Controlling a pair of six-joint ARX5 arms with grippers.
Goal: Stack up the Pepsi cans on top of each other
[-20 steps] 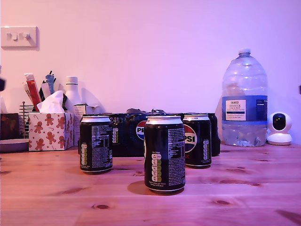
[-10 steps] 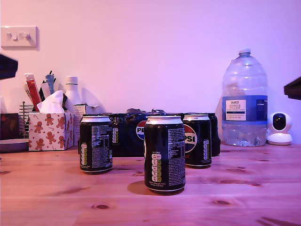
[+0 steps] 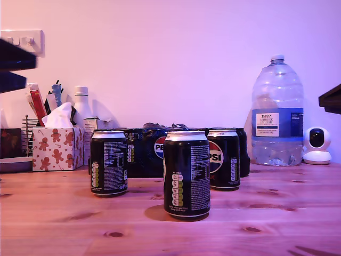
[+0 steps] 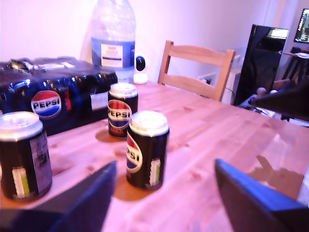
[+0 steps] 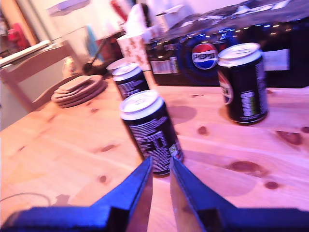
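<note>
On the wooden table [image 3: 277, 213], three Pepsi cans [image 3: 108, 163] stand apart: nine o'clock, centre front, two o'clock behind. My first gripper [image 4: 164, 193] gapes wide; my second gripper [image 5: 161, 191] is nearly closed, empty. Likely rigid, slick — grip mid-wall, gently.

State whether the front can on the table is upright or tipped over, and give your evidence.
Upright. The front can stands on its base on the table, silver rim on top and level, sides vertical in the exterior view.
</note>
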